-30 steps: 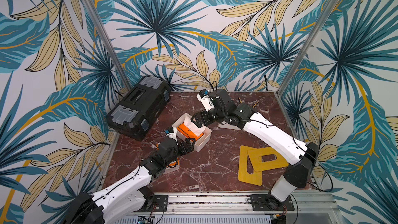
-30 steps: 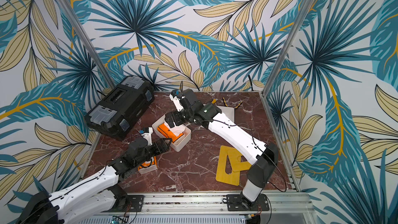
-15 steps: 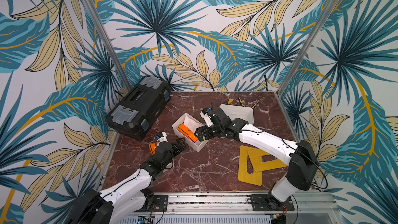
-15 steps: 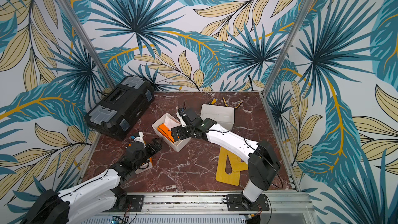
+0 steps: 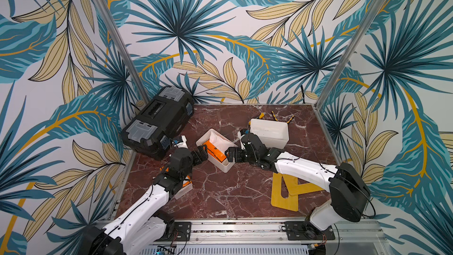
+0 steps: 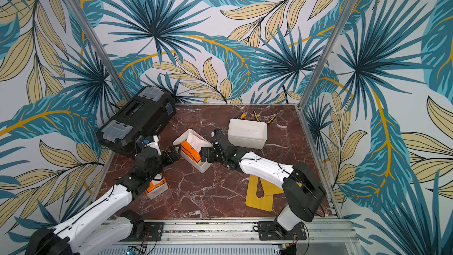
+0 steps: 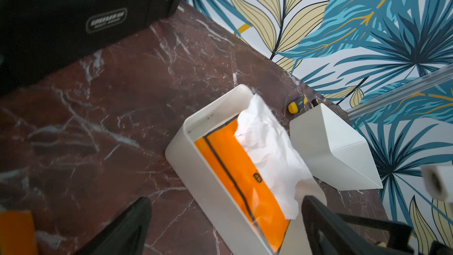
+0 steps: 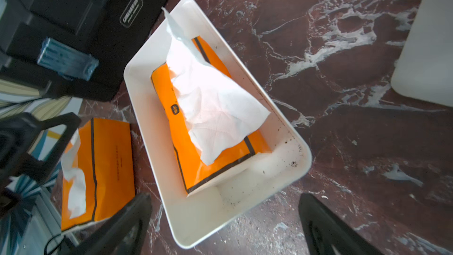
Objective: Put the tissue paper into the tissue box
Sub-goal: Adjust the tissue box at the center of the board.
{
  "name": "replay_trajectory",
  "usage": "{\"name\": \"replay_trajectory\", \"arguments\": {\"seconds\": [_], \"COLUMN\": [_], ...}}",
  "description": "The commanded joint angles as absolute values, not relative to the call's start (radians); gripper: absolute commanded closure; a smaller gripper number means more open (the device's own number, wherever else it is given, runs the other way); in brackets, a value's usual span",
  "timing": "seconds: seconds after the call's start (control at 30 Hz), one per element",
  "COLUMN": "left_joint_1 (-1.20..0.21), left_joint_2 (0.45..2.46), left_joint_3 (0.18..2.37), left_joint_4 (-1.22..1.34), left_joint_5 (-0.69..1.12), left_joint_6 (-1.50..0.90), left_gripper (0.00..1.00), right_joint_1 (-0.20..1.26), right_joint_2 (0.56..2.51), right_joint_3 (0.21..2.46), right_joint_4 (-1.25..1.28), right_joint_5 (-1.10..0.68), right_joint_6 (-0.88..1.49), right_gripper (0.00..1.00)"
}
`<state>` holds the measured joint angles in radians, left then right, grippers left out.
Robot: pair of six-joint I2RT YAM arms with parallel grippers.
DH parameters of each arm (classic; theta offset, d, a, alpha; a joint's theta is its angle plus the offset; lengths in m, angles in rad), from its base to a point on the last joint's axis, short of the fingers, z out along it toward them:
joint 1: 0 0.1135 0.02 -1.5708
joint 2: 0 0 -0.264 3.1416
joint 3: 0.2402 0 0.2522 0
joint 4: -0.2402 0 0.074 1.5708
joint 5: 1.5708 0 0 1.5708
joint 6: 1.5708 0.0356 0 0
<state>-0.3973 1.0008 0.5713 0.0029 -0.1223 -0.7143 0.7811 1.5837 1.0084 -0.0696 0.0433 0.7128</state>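
Left gripper [image 5: 204, 152] is hanging spread wide and empty in both top views, right at one long wall of the tissue box [image 5: 226, 168]. Right gripper [image 5: 231, 156] is gaping just as empty at a short end. Orange tissue paper [image 5: 215, 152] is lying inside the tissue box, a white sheet sticking up from it. In a top view, a black toolbox [image 6: 137, 123] is sitting behind the tissue box on the left arm's side. A second white box [image 6: 247, 131] is sitting behind it on the right arm's side.

In the left wrist view, the parted fingers [image 7: 127, 226] are framing one end of the tissue box [image 7: 196, 180], with the tissue paper [image 7: 232, 168] showing between them. A screwdriver [image 7: 296, 104] is lying just beyond the box.

In the right wrist view, the open fingers [image 8: 127, 224] are flanking a short end of the tissue box [image 8: 196, 217]. The tissue paper [image 8: 215, 104] is lying toward its far end. A second orange pack [image 8: 105, 168] is lying beside the tissue box on the toolbox side.
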Motion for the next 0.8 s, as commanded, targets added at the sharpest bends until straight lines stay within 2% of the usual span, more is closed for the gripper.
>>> {"name": "replay_trajectory", "arguments": {"seconds": [0.0,0.2,0.37,0.57,0.77], "left_joint_1": [-0.361,-0.281,-0.213,-0.189,-0.188], "left_joint_2": [1.119,1.43,1.638,1.752,1.747], "left_joint_3": [0.719,0.965,1.126,1.196,1.145], "left_joint_4": [-0.01,-0.019,-0.057,-0.088,-0.053], "left_joint_5": [-0.057,0.125,0.23,0.262,0.312], "left_joint_6": [-0.589,-0.564,-0.561,-0.526,-0.547], "left_gripper": [0.0,0.0,0.0,0.0,0.0], "right_joint_1": [0.798,0.847,0.862,0.861,0.858], "right_joint_2": [1.573,1.64,1.673,1.688,1.723], "right_joint_3": [0.933,0.893,0.905,0.899,0.926], "right_joint_4": [0.134,0.287,0.306,0.306,0.327], "right_joint_5": [0.105,0.112,0.126,0.165,0.137], "right_joint_6": [0.886,0.986,1.006,1.008,0.993], "right_gripper": [0.0,0.0,0.0,0.0,0.0]}}
